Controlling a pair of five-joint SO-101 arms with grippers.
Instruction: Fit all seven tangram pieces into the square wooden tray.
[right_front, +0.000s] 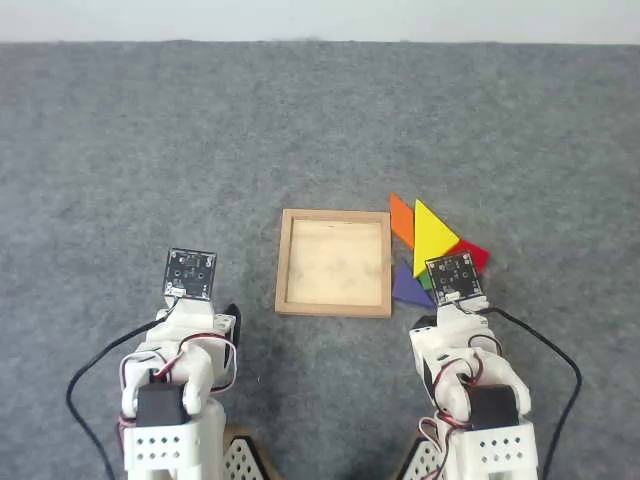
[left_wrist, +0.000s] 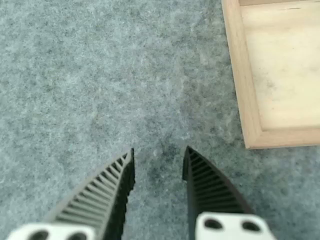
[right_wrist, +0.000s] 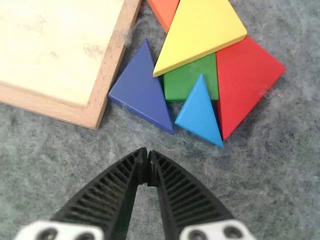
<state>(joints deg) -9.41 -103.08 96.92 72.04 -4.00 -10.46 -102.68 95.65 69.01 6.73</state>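
The square wooden tray lies mid-table with nothing in it. Just right of it the tangram pieces are heaped: a yellow triangle on top, an orange piece, a red piece and a purple triangle. The right wrist view gives them close up: yellow triangle, green piece, light blue triangle, dark blue triangle, red piece, orange piece. My right gripper is shut, empty, just short of the pile. My left gripper is open over bare carpet beside the tray's corner.
Grey carpet covers the whole table. Both arm bases stand at the near edge, with wide free room to the left and behind the tray.
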